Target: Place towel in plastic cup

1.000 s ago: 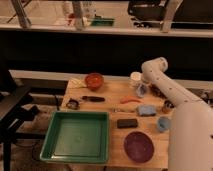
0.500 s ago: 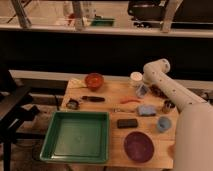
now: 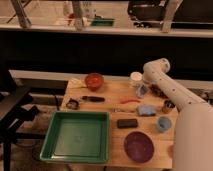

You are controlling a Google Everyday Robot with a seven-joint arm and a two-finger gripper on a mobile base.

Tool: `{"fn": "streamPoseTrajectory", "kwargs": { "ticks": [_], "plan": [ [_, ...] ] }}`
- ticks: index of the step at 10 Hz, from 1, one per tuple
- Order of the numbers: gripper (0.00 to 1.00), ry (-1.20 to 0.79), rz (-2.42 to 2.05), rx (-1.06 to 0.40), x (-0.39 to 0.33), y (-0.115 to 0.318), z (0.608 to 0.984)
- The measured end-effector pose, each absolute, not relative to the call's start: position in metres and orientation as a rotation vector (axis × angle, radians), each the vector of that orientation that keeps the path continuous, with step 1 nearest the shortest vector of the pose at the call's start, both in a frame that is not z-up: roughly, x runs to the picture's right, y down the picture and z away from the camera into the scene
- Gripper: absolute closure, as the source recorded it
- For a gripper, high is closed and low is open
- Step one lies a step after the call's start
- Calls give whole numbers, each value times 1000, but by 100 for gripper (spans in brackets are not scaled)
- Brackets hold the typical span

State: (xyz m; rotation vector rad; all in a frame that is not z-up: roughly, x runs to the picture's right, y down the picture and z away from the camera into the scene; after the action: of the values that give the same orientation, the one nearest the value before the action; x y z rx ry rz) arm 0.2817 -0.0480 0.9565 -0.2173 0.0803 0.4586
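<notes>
End effector (image 3: 141, 90) stays clenched just beside the plastic cup (image 3: 135, 77), barely shifted. Any held load is indiscernible; placement judged still pending.

— Where does the tray (image 3: 75, 137) sit?
— On the table (image 3: 111, 90), in the front left corner. The plate (image 3: 138, 146) lies to its right, at the front edge.
— And at the back?
— The bowl (image 3: 93, 81) sits toward the left, and the plastic cup (image 3: 135, 78) is right of it. The gripper (image 3: 141, 91) hangs just before that cup, slightly to its right.
— The towel (image 3: 146, 109)?
— On the table before the gripper, between the plastic cup and the plate.
</notes>
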Motion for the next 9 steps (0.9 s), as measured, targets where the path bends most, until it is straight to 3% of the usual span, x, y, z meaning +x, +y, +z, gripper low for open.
{"fn": "streamPoseTrajectory", "kwargs": {
  "ticks": [9],
  "plan": [
    [100, 61, 416, -211, 255, -52, 957]
  ]
}}
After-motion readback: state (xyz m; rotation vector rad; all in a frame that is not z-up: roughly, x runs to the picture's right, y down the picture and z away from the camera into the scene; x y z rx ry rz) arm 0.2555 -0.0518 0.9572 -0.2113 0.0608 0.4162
